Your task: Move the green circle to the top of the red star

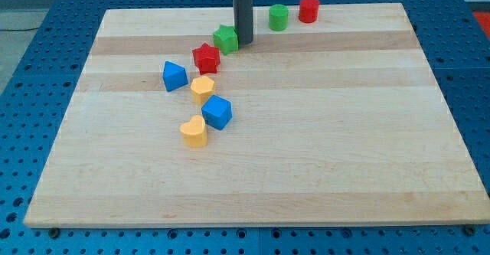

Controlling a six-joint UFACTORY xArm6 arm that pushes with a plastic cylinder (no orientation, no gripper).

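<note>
The green circle (279,17) stands near the board's top edge, right of centre. The red star (206,57) lies to its lower left, touching a green star (226,38) at its upper right. My tip (243,40) comes down just right of the green star, between it and the green circle, about a block's width to the lower left of the circle. The dark rod rises straight up out of the view's top.
A red cylinder (308,9) stands right of the green circle. A blue triangle-like block (174,76), a yellow hexagon (202,89), a blue block (217,112) and a yellow heart (194,132) lie below the red star. The wooden board (344,132) lies on a blue perforated table.
</note>
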